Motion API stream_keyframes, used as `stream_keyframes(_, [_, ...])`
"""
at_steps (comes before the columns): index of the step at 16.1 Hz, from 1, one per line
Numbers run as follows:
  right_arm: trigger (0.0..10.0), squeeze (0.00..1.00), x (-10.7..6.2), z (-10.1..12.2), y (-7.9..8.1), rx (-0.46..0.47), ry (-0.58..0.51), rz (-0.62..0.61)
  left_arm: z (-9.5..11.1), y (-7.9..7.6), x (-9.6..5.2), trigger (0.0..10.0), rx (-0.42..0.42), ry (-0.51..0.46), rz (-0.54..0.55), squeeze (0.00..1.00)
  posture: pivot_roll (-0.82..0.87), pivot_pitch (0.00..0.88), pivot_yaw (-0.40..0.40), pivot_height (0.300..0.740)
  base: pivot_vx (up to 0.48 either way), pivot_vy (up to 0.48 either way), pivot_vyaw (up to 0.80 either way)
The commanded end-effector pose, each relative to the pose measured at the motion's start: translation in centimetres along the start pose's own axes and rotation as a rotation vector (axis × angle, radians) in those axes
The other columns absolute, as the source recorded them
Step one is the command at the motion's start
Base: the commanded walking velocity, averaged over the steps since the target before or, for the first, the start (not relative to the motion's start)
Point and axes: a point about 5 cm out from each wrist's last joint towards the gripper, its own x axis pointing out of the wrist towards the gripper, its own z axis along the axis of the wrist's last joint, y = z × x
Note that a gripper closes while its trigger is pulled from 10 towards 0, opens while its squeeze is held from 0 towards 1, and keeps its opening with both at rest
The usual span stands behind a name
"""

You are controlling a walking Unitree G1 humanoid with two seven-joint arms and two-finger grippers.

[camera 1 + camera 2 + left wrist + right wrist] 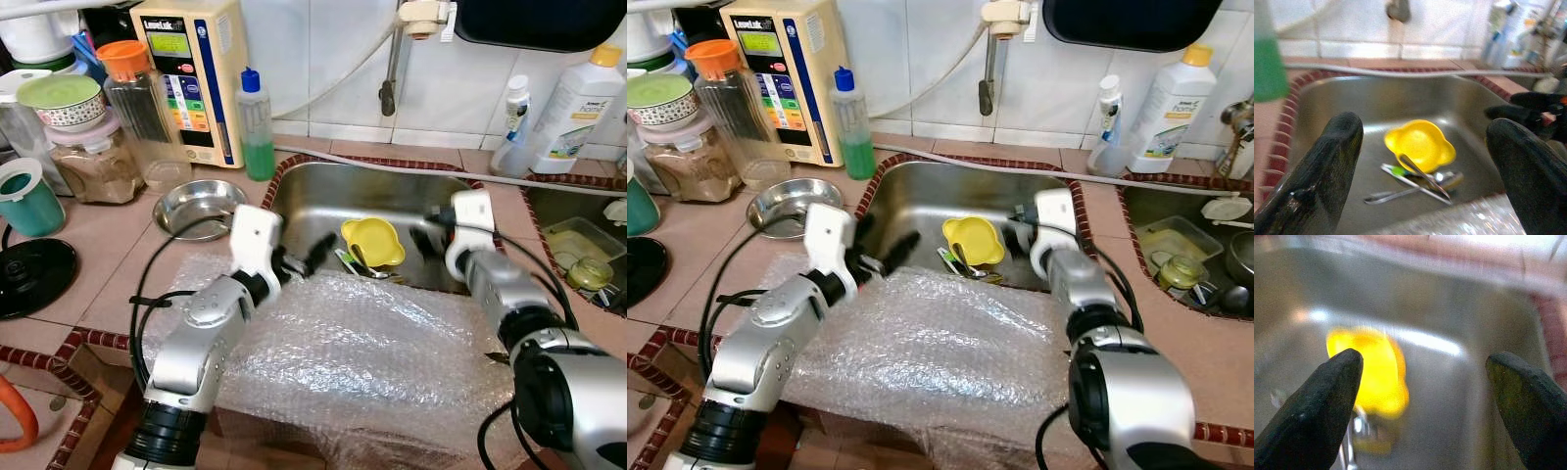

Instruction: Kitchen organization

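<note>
A yellow bowl [372, 242] lies in the steel sink [323, 196], with a few pieces of cutlery [358, 266] beside it at the front. My left gripper [309, 255] is open at the sink's front left edge, above the sheet of bubble wrap [362, 352] that covers the counter in front. In the left wrist view its fingers [1337, 152] frame the bowl [1420, 142] and a spoon [1415, 183]. My right gripper [428, 227] is open inside the sink, just right of the bowl. The blurred right wrist view has the bowl [1378, 377] near one finger.
A small steel dish [199, 204] sits left of the sink. Behind it stand a green soap bottle [257, 127], a water filter unit [196, 78], jars [93, 157] and a teal cup [27, 201]. White bottles [578, 108] and a second basin [578, 245] are at the right. A tap [392, 78] hangs over the sink.
</note>
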Motion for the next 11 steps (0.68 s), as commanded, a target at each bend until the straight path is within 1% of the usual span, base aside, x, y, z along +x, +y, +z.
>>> stream_keyframes(1, [10.0,1.0,0.4,2.3,0.9,-0.001,-0.12,0.041,0.9,1.5,0.1,10.0,0.024,-0.039,0.1,0.0,0.12,0.0,0.034,0.74,0.0,0.0,0.0])
stream_keyframes(2, [10.0,1.0,0.4,2.7,1.7,0.021,-0.169,0.067,1.0,2.5,0.1,10.0,0.032,-0.05,0.162,0.0,0.12,0.0,0.033,0.74,0.0,0.0,0.0])
stream_keyframes(3, [10.0,1.0,0.3,2.9,2.5,0.007,-0.2,0.108,1.1,3.2,0.1,10.0,0.022,-0.059,0.201,0.0,0.12,0.0,0.035,0.74,0.0,0.0,0.0])
stream_keyframes(4, [10.0,0.97,0.1,2.9,4.1,-0.014,-0.249,0.181,1.4,4.5,0.0,10.0,0.0,-0.068,0.273,0.0,0.11,0.0,0.037,0.74,0.0,0.0,0.0])
stream_keyframes(5, [10.0,0.85,-0.1,2.7,5.1,-0.024,-0.273,0.236,1.5,5.2,0.0,10.0,-0.018,-0.073,0.317,0.0,0.11,0.0,0.037,0.74,0.0,0.0,0.0])
stream_keyframes(6, [10.0,0.42,-0.5,2.6,6.1,-0.046,-0.3,0.282,1.5,5.9,0.0,10.0,-0.028,-0.071,0.375,0.0,0.1,0.0,0.039,0.74,0.0,0.0,0.0])
stream_keyframes(7, [10.0,0.02,-1.1,2.4,7.4,-0.063,-0.33,0.346,1.4,6.9,0.0,10.0,-0.05,-0.061,0.45,0.0,0.1,0.0,0.04,0.74,0.0,0.0,0.0])
stream_keyframes(8, [10.0,0.0,-2.0,2.3,8.6,-0.077,-0.358,0.397,1.3,7.7,0.0,10.0,-0.077,-0.06,0.51,0.0,0.09,0.0,0.04,0.74,0.0,0.0,0.0])
stream_keyframes(10, [10.0,0.0,-3.8,1.6,10.6,-0.111,-0.389,0.475,0.9,9.0,0.2,10.0,-0.184,-0.062,0.601,0.0,0.08,0.0,0.042,0.74,0.0,0.0,0.0])
stream_keyframes(11, [10.0,0.0,-4.1,1.5,10.8,-0.114,-0.391,0.485,0.9,9.2,0.3,10.0,-0.198,-0.064,0.618,0.0,0.08,0.0,0.042,0.74,0.0,0.0,0.0])
